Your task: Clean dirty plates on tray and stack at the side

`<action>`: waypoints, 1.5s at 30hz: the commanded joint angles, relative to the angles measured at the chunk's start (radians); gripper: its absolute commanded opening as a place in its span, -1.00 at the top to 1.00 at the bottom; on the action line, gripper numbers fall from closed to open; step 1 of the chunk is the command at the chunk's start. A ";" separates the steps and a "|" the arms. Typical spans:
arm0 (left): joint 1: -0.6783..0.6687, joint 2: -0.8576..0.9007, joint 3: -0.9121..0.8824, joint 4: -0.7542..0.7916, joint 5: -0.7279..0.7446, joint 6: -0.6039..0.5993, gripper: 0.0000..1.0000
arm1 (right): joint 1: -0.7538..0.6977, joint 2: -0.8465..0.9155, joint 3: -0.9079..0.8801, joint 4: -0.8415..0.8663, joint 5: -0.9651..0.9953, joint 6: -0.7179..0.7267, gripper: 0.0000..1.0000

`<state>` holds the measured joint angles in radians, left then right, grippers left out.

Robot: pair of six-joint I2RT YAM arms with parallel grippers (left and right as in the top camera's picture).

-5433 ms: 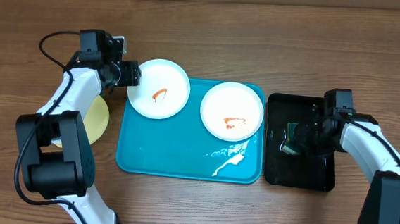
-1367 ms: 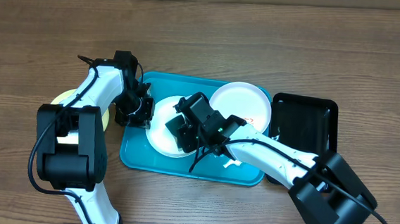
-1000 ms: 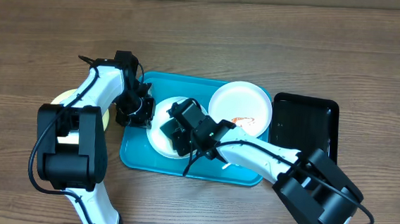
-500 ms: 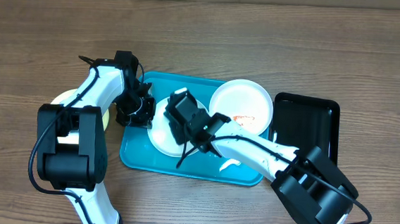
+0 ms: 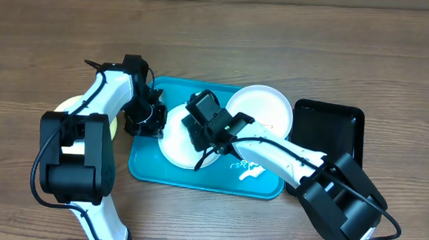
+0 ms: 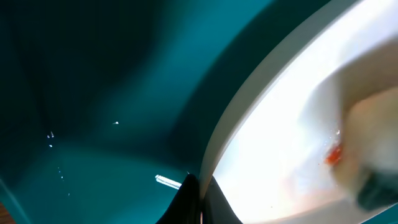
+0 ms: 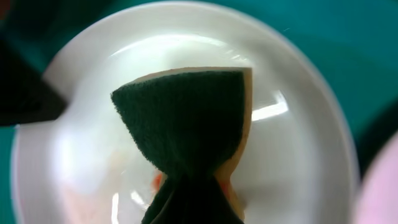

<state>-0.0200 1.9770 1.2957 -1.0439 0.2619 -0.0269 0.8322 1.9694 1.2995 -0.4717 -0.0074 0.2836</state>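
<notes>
Two white plates lie on the turquoise tray (image 5: 144, 172). My left gripper (image 5: 151, 120) is shut on the rim of the left plate (image 5: 173, 146); in the left wrist view its fingertips (image 6: 186, 194) pinch the white rim of that plate (image 6: 292, 118) over the tray (image 6: 93, 87). My right gripper (image 5: 201, 123) hangs over the same plate, shut on a dark green and yellow sponge (image 7: 186, 115) that presses on the plate (image 7: 298, 155) beside an orange smear (image 7: 155, 182). The right plate (image 5: 264, 107) shows a little sauce. A pale yellow-green plate (image 5: 68, 104) sits left of the tray, mostly under my left arm.
A black tray (image 5: 346, 137) stands right of the turquoise one. White glare shows on the turquoise tray's front right part. My right arm reaches across the tray from the right. Bare wood table lies beyond and in front.
The right gripper with the sponge has moved left from the black tray onto the left plate. The left gripper has kept its hold on the rim.
</notes>
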 commanded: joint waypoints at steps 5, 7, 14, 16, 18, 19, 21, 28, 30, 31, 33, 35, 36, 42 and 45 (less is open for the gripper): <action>-0.009 0.003 -0.006 -0.003 0.027 -0.003 0.92 | 0.047 0.008 0.004 -0.010 -0.107 -0.003 0.92; -0.009 0.003 -0.006 -0.003 0.027 -0.003 0.92 | 0.049 0.008 0.000 -0.018 -0.107 -0.003 0.93; -0.009 0.003 -0.006 -0.007 0.027 -0.003 0.92 | 0.034 0.003 0.005 -0.070 0.002 0.007 0.93; -0.009 0.003 -0.006 -0.008 0.027 -0.003 0.92 | 0.014 -0.010 0.025 -0.086 0.052 0.008 0.93; -0.009 0.003 -0.006 -0.007 0.027 -0.003 0.92 | -0.009 -0.033 0.055 -0.107 0.076 0.008 0.93; -0.008 0.003 -0.006 -0.006 0.027 -0.003 0.92 | -0.024 -0.049 0.075 -0.121 0.078 0.008 0.93; -0.009 0.003 -0.006 -0.006 0.027 -0.003 0.92 | -0.049 -0.076 0.106 -0.137 0.077 0.008 0.93; -0.009 0.003 -0.006 -0.006 0.027 -0.003 0.92 | -0.082 -0.105 0.124 -0.153 -0.071 0.008 0.93; -0.008 0.003 -0.006 -0.006 0.027 -0.003 0.92 | -0.073 -0.105 0.113 -0.161 -0.113 0.008 0.93; -0.008 0.003 -0.006 -0.006 0.027 -0.003 0.92 | -0.067 -0.103 0.109 -0.168 -0.126 0.008 0.93; -0.009 0.003 -0.006 -0.006 0.027 -0.003 0.92 | -0.050 -0.103 0.099 -0.180 -0.142 0.008 0.92; -0.008 0.003 -0.006 -0.007 0.027 -0.003 0.92 | -0.034 -0.103 0.087 -0.190 -0.144 0.008 0.93; -0.008 0.003 -0.006 -0.007 0.027 -0.003 0.92 | -0.027 -0.103 0.076 -0.190 -0.144 0.008 0.93; -0.009 0.003 -0.006 -0.006 0.027 -0.003 0.92 | -0.019 -0.098 0.017 -0.160 -0.145 0.011 0.92; -0.009 0.003 -0.006 -0.007 0.027 -0.003 0.92 | -0.019 -0.094 -0.011 -0.131 -0.146 0.031 0.93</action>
<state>-0.0200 1.9770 1.2957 -1.0481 0.2733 -0.0269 0.8177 1.8912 1.3087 -0.6258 -0.1425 0.2935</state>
